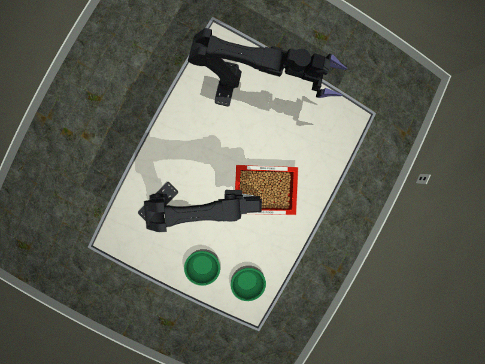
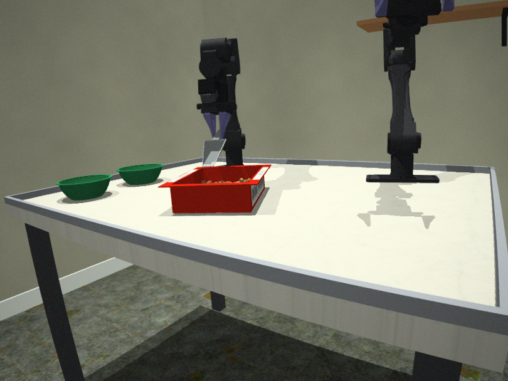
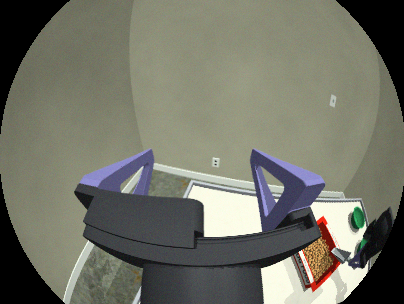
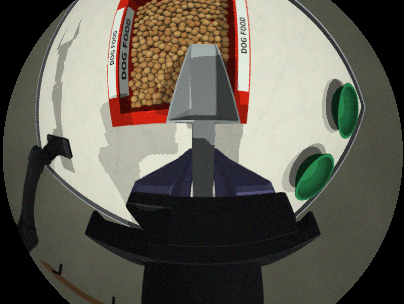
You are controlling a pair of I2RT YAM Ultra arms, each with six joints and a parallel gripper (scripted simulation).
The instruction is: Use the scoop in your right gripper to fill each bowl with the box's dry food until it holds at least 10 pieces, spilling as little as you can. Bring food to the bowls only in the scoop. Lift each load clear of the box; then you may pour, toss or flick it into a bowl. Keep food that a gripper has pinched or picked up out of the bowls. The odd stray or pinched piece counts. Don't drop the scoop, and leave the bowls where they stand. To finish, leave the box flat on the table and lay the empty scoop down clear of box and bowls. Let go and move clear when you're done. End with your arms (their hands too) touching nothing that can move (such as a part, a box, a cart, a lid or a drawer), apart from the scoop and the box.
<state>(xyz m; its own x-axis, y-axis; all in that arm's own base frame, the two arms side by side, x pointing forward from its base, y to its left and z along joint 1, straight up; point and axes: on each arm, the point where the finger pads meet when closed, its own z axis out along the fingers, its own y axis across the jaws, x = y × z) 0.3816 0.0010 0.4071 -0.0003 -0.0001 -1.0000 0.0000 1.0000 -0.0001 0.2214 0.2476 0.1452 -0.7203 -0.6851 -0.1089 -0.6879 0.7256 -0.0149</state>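
Observation:
My right gripper (image 2: 217, 135) (image 4: 203, 152) is shut on the handle of the grey scoop (image 2: 213, 151) (image 4: 204, 90) (image 3: 341, 255). The scoop hangs tip down above the box's near end in the right wrist view; no food shows in it. The red box (image 1: 294, 191) (image 2: 211, 198) (image 4: 140, 119) stands flat, holding much brown food (image 1: 276, 188) (image 4: 170, 55). Two green bowls, one nearer the right arm's base (image 1: 202, 267) (image 2: 140, 174) (image 4: 315, 176) and one farther (image 1: 248, 284) (image 2: 84, 187) (image 4: 347, 110), look empty. My left gripper (image 1: 343, 81) (image 3: 202, 154) is open and empty, far from the box.
The raised table edge (image 1: 313, 231) (image 2: 262, 266) runs around the white table top (image 1: 333, 129). The bowls stand beside one another near one corner, apart from the box. The right arm covers part of the box and the scoop in the top view.

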